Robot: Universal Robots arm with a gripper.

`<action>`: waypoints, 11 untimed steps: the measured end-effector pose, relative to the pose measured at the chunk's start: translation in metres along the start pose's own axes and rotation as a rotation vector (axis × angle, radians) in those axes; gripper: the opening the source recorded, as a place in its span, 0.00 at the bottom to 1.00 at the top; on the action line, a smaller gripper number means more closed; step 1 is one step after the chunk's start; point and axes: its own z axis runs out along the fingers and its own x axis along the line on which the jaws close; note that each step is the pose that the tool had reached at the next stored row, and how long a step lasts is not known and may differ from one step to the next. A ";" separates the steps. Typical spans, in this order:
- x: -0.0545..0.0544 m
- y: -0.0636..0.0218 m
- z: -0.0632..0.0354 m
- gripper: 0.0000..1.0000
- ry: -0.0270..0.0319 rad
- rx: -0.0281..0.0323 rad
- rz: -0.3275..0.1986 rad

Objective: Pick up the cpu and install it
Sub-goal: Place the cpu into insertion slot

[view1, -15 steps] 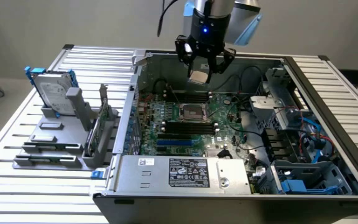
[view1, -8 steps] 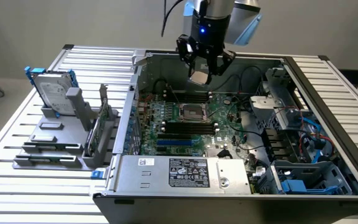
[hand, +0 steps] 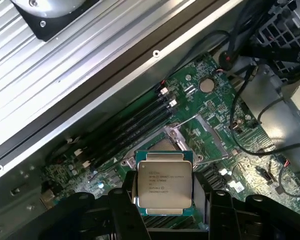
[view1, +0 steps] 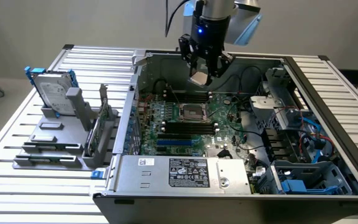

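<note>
1. Black gripper (hand: 165, 217) fingers (hand: 121, 210) are clamped on the cpu (hand: 164, 184), gripped by its edges with its silver top showing.
2. It is held in the air over the far part of the motherboard (view1: 229, 122), near the open socket (view1: 191, 111).
3. Empty memory slots are beside that socket.

The exterior view stands off the desk (view1: 17, 186), raised and tilted down, far enough back to take in the whole open computer case (view1: 132, 116) and the arm's lower end. The wrist view sits close, looking down past the pincer (hand: 165, 215) onto the motherboard (hand: 210, 105). Both views share the socket (hand: 190, 137), the memory slots (hand: 135, 125) and the cpu (hand: 164, 184) in the pincer.
</note>
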 end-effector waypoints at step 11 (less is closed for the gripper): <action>0.000 -0.0003 0.0042 0.55 -0.0150 -0.0095 0.198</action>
